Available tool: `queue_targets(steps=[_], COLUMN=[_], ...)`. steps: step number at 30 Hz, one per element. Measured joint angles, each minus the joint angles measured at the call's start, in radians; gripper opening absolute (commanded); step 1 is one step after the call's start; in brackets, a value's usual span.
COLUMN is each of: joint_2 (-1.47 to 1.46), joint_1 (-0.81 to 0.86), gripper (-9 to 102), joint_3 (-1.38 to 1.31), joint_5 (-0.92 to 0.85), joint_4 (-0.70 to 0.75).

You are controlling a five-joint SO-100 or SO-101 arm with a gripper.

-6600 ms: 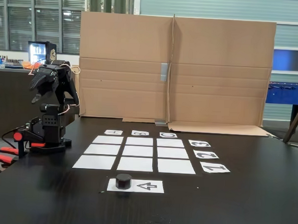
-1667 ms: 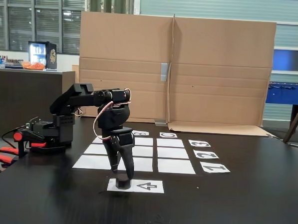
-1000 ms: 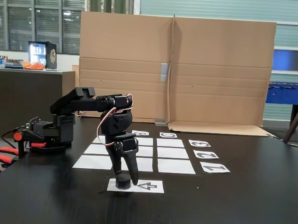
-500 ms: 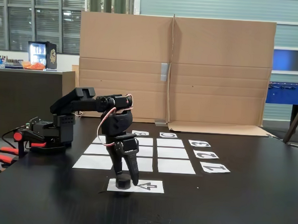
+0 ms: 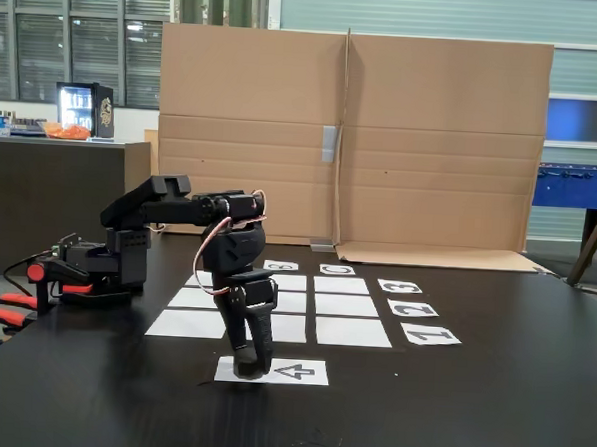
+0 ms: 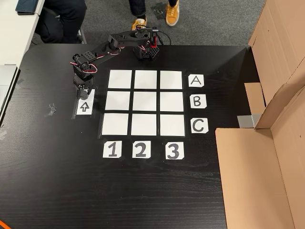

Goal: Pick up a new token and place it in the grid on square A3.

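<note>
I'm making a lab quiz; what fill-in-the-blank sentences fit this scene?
1. The gripper reaches down over the sheet printed with an ____.
2. The grid has ____ white squares.
3. In the other view, the label nearest the robot's base is the letter ____.
Missing words: arrow; nine; A.

The arm [image 5: 179, 209] reaches out from its base at the left over the black table [image 5: 490, 394]. Its gripper [image 5: 250, 366] points straight down onto the left end of the arrow sheet [image 5: 293, 370], in front of the grid [image 5: 314, 306]. The fingers [image 5: 260, 347] look closed around the token, which is hard to make out against them. Cardboard [image 5: 433, 140] stands behind.
</note>
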State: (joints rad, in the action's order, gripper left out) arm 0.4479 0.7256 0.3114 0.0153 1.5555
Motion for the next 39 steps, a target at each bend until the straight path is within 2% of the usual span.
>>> queue_targets(steps=[22, 28, 39], joint_2=[0.0, 0.021, 0.238], joint_1=[0.003, 0.003, -0.057], gripper=[13, 13, 13], joint_3=[-0.003, -0.003, 0.0], joint_5=[0.028, 0.028, 0.034], joint_4=[-0.012, 0.031, 0.158])
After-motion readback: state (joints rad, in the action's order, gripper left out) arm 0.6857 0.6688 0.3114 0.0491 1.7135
